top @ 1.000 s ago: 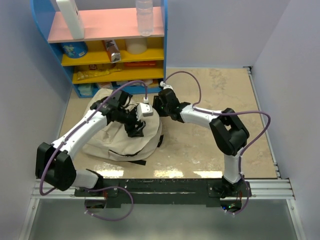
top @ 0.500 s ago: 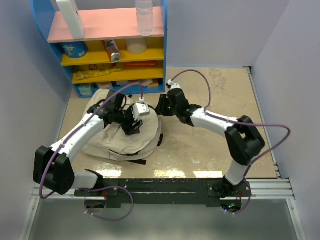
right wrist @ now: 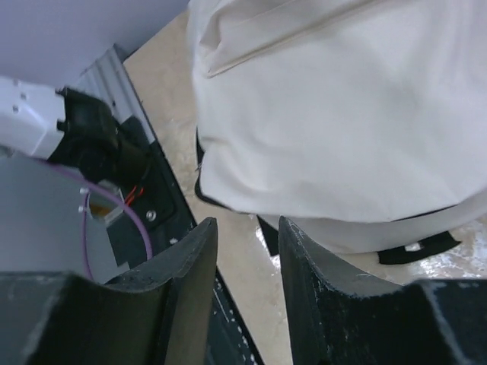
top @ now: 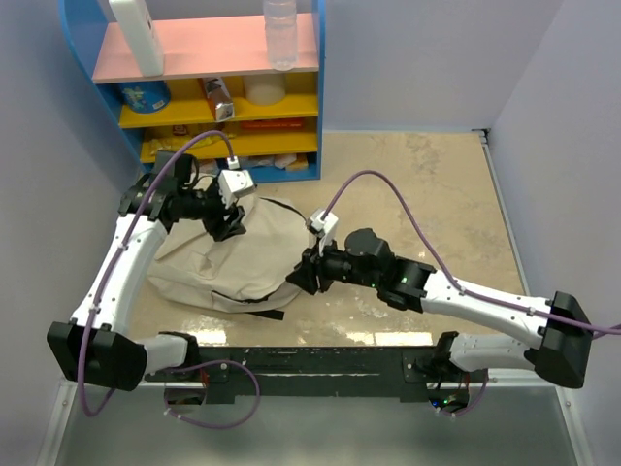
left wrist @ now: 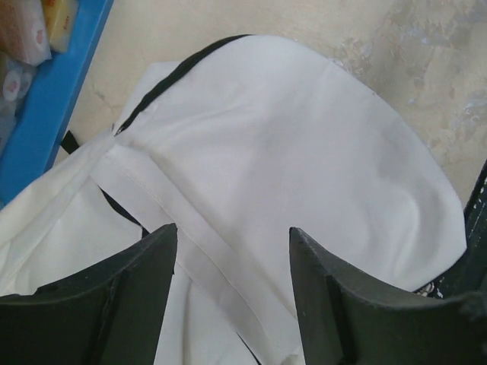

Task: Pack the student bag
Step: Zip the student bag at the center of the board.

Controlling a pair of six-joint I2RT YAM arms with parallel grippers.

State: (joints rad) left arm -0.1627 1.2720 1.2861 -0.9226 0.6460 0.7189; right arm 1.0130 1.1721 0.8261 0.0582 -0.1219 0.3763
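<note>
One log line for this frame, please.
left tool: open, over bag far side | right tool: open, by bag's near-right edge | bag: on table, ungripped

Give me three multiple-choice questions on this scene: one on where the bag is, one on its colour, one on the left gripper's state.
1. Where does the student bag lie? A) on the table, before the shelf unit B) on the top shelf C) hanging on the wall
2. Its fabric is: A) blue B) cream C) red
3. The left gripper is: A) shut on a strap B) holding a pen C) open, empty
Answers: 1 A, it lies flat on the tabletop; 2 B, pale cloth with black trim; 3 C, fingers apart, nothing between.
</note>
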